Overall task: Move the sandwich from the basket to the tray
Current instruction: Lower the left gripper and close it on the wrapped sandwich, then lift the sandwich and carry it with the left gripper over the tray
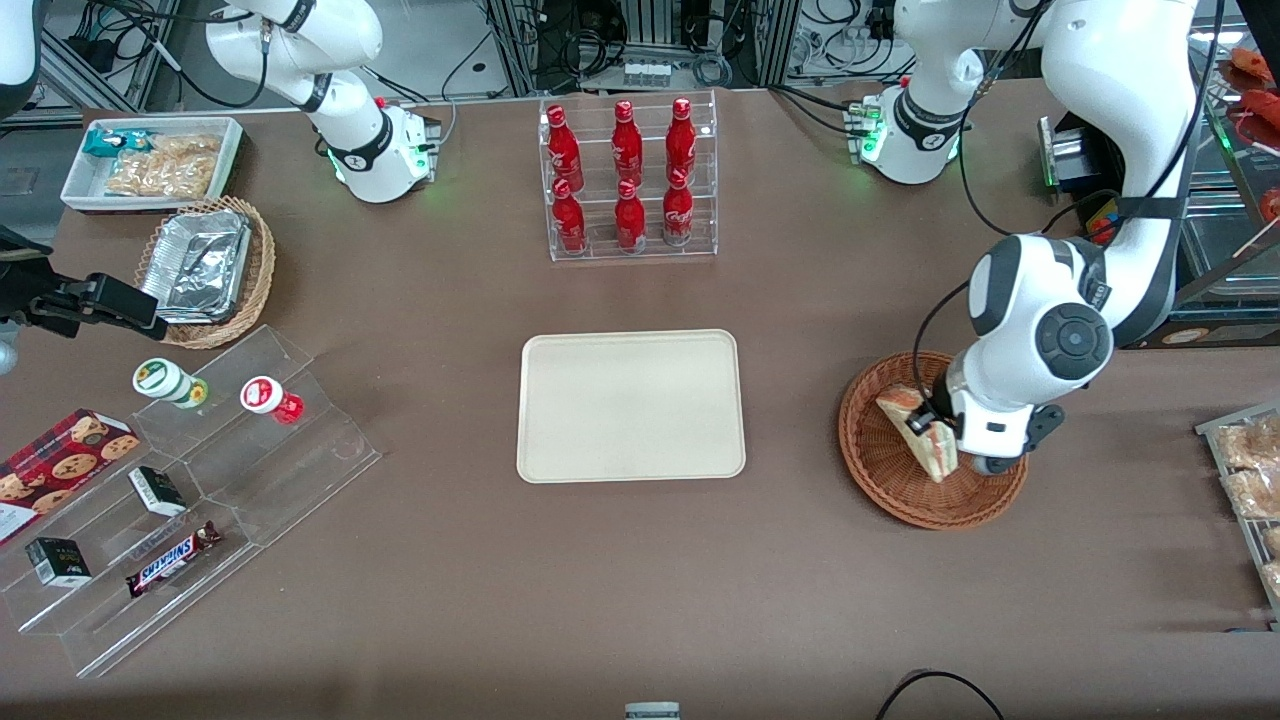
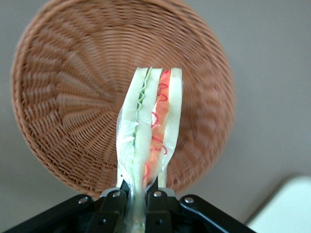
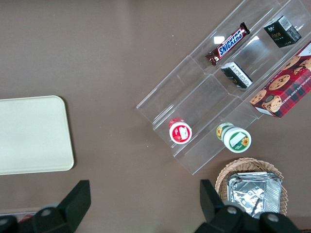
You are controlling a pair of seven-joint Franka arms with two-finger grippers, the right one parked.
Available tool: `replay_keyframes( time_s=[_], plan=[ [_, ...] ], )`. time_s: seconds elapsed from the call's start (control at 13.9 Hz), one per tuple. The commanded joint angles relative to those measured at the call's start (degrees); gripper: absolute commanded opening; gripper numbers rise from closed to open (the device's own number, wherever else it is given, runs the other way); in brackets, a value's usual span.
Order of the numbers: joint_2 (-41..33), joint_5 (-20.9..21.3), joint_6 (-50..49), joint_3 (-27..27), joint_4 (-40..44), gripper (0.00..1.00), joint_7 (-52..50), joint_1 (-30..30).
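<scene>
The sandwich (image 1: 920, 430) is a clear-wrapped white-bread wedge with red and green filling. My left gripper (image 1: 945, 438) is shut on it and holds it above the round reddish-brown wicker basket (image 1: 890, 480). In the left wrist view the black fingers (image 2: 112, 206) pinch the sandwich (image 2: 148, 131) at its end, and it hangs lifted over the basket (image 2: 63, 92), which has nothing else in it. The cream-beige tray (image 1: 631, 405) lies flat in the middle of the table, toward the parked arm from the basket, with nothing on it. A corner of the tray (image 2: 286, 206) shows in the left wrist view.
A clear rack of red bottles (image 1: 627, 180) stands farther from the front camera than the tray. A clear stepped stand (image 1: 190, 490) with snacks, a lighter basket with foil trays (image 1: 205, 270) and a white snack bin (image 1: 150, 160) lie toward the parked arm's end. A wire rack of snacks (image 1: 1250, 480) sits at the working arm's end.
</scene>
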Motion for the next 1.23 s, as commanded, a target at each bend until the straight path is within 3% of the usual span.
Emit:
replay_keyframes(
  time_s=[0.0, 0.36, 0.65, 0.94, 1.15],
  plan=[
    [2.2, 0.5, -5.0, 0.5, 5.9, 0.12, 8.2, -4.3],
    [10.5, -0.5, -4.9, 0.4, 15.4, 0.02, 7.3, -12.5],
    [15.8, -7.0, -4.4, -0.3, 21.5, 0.0, 3.7, -19.4],
    [22.2, -7.0, -3.0, -0.3, 29.2, 0.0, -5.5, -25.8],
    [24.7, -6.5, 3.5, -0.3, 29.3, 0.0, -9.0, -29.6]
  ],
)
